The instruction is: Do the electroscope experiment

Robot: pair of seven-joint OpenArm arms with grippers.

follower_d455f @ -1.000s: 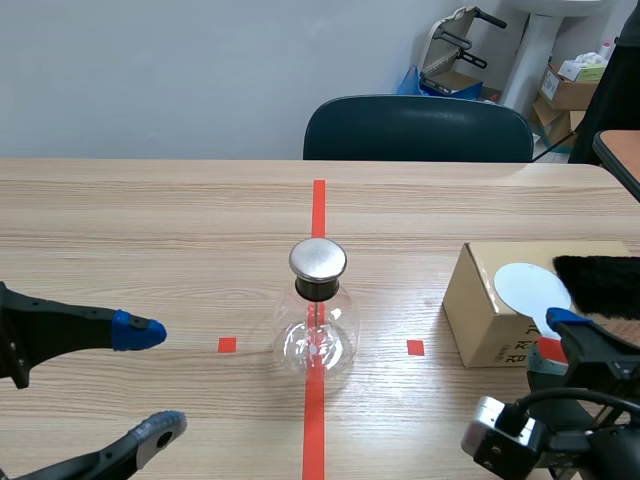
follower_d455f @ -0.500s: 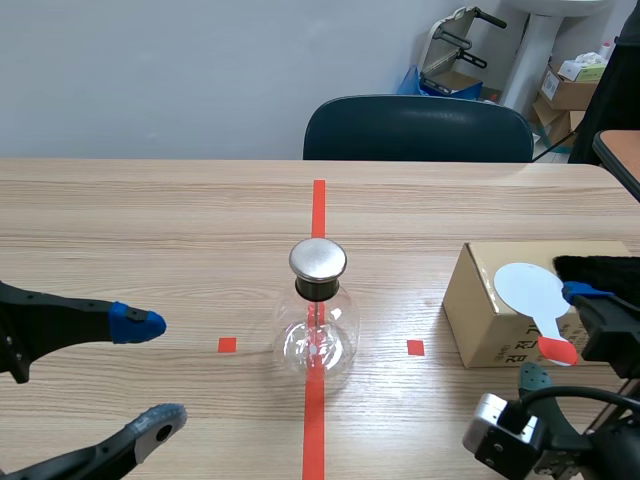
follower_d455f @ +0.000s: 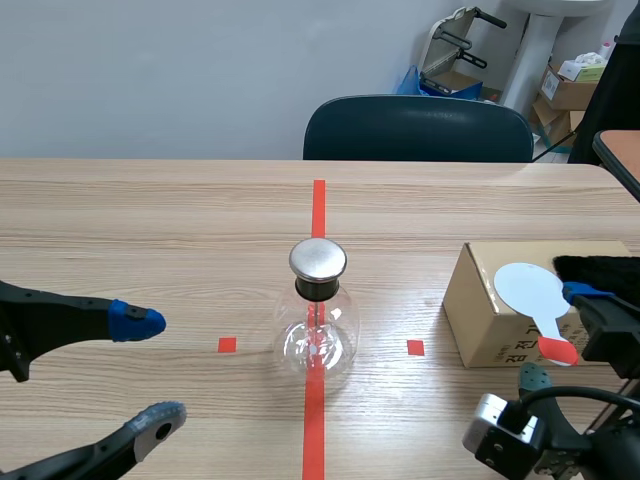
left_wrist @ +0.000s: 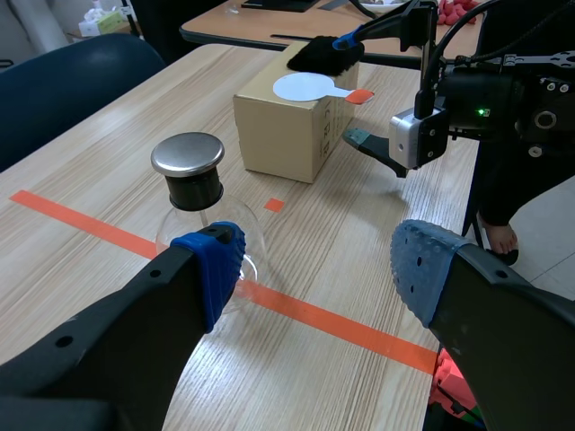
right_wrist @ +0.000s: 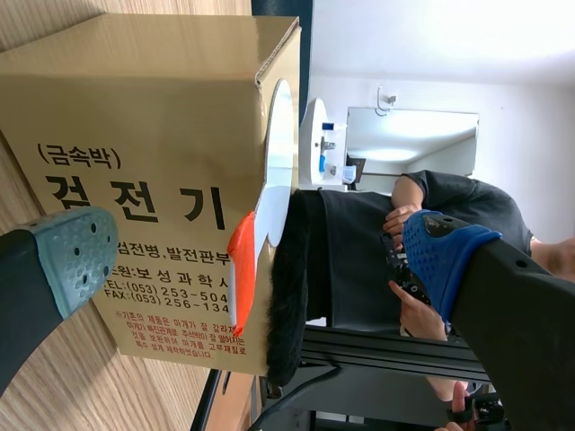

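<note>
Right wrist view: right claw (right_wrist: 256,256) spread apart, straddling the handle of the paddle (right_wrist: 272,171), not yet clamped. Step in hand, by judgement: grasping the paddle. Next: close squarely on the handle, lift clear of the box (right_wrist: 135,108). Left claw (left_wrist: 319,274) spread apart, empty; electroscope (left_wrist: 190,193) just ahead.

**Three Views, One Box**

My scene camera looks from my side across the pale wooden table (follower_d455f: 150,210) toward the dark blue chair (follower_d455f: 418,128). My left wrist camera faces over the round glass flask with a metal cap (left_wrist: 190,180) toward the brown cardboard box (left_wrist: 287,135). My right wrist camera, rolled sideways, sits close to that box. All three views show it.
</note>
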